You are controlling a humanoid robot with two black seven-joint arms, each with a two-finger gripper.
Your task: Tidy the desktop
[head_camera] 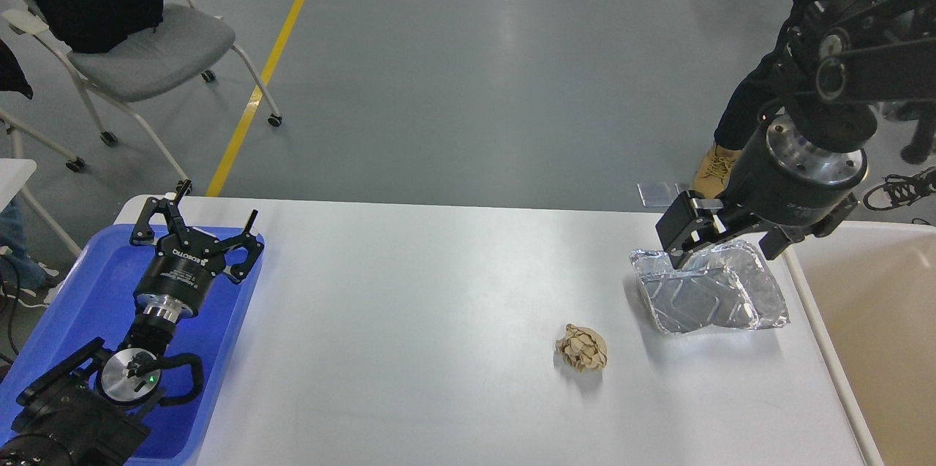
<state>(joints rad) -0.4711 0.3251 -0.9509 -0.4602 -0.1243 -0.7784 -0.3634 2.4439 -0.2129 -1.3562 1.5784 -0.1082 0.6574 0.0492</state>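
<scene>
The white desktop fills the middle of the view. A crumpled silver foil container stands tilted at the desktop's right side. My right gripper comes down from the upper right and is open and empty above the container. A crumpled brown paper ball lies on the desktop to the left of and nearer than the container. My left gripper is open and empty, hovering over the far end of the blue tray at the desktop's left edge.
A beige tub with a white rim stands against the desktop's right edge. A grey wheeled chair with black clothing stands on the floor at the far left. A person's legs and tan boot are behind the right arm.
</scene>
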